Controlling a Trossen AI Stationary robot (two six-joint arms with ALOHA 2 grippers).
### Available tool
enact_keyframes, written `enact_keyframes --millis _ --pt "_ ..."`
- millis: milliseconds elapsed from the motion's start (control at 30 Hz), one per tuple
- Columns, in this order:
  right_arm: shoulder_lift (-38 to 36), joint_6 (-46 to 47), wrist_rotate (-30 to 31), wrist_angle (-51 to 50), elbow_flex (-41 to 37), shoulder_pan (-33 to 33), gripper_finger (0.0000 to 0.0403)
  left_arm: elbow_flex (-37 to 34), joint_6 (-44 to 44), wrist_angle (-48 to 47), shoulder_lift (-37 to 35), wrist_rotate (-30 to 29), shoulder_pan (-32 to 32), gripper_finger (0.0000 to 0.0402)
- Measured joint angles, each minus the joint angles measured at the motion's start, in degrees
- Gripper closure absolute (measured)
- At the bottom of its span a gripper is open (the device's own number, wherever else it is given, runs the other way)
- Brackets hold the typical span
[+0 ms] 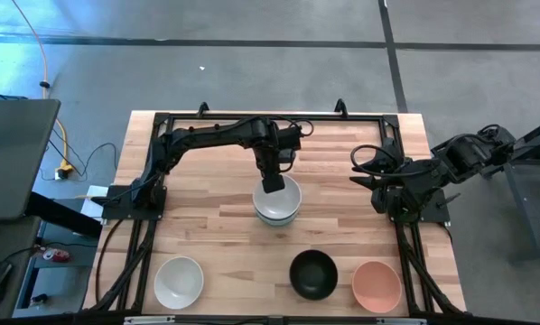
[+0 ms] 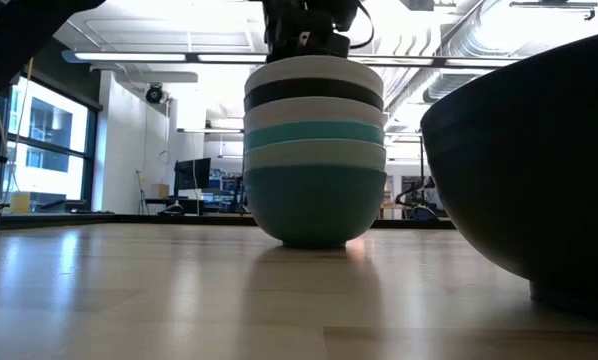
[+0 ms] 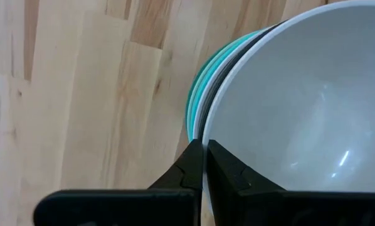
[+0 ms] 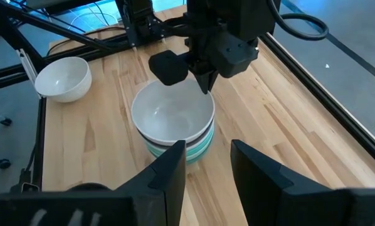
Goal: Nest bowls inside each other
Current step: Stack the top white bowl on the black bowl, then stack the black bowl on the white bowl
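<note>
Two fingers (image 3: 203, 169) astride top bowl's (image 3: 300, 113) rim

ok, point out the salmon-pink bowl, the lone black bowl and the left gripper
salmon-pink bowl (image 1: 377, 285), high view, inner bottom.
lone black bowl (image 1: 313, 273), high view, inner bottom.
left gripper (image 3: 204, 164), left wrist view, between fingertips pinching the stack's top white rim.

Pale wooden table (image 1: 216, 239) fills the middle of the high view, planks running side to side, set in a black metal frame (image 1: 279, 116). Grey floor around it — a dark seam line (image 1: 252, 42) crosses behind the table. A yellow cable (image 1: 46, 68) snakes down the far left, beside a dark monitor (image 1: 13, 158). Low view: bright office beyond — windows (image 2: 49, 135), ceiling light strips (image 2: 159, 57), ducts (image 2: 499, 35).
</note>
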Motion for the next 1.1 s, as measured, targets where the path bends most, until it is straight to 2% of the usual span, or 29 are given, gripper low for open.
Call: enact_keyframes --millis 233,367,667,733,833,967,1100 --pt "0.00 -0.02 0.00 -0.03 0.00 0.00 0.0284 0.00 0.43 -0.51 -0.07 -0.46 0.07 0.0394" --pt "0.00 -0.02 0.00 -0.05 0.00 0.00 0.0284 1.00 0.59 -0.86 -0.09 -0.43 0.10 0.0364" --pt "0.00 0.20 -0.38 -0.27 0.00 0.00 0.0284 9.42 1.07 -1.68 -0.13 -0.36 0.12 0.0293" --pt "0.00 2.30 -2.88 -1.38 0.00 -0.02 0.0284 11.51 1.51 -5.08 -0.13 -0.40 0.12 0.0283" --pt "0.08 8.85 -9.72 -5.64 0.00 -0.02 0.0284 13.53 2.94 -11.73 -0.55 -2.87 -0.43 0.0274" --pt "1.59 17.00 -15.84 -9.65 0.00 0.00 0.0284 13.32 2.56 -11.36 -4.32 -4.10 -1.65 0.0266" --pt "5.02 18.12 -20.45 -7.90 0.00 0.00 0.0284 13.47 1.65 -11.28 -7.82 -6.88 -2.99 0.0264"
